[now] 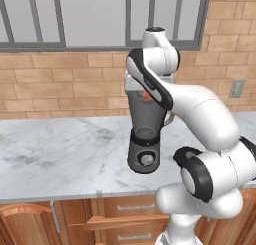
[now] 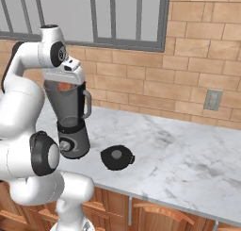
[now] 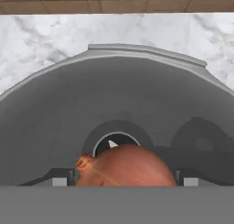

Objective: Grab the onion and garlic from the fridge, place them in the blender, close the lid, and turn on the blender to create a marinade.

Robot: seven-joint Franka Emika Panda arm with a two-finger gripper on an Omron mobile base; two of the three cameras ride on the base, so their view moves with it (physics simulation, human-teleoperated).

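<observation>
While the claw (image 1: 145, 95) hangs at the blender (image 1: 145, 134) jar's mouth on the tabletop (image 1: 60, 154), the onion (image 1: 145, 95) sits between its parted fingers. From the right, the lid (image 2: 117, 158) lies beside the base. Down the hand, the onion (image 3: 125, 166) is directly above the open jar.
</observation>
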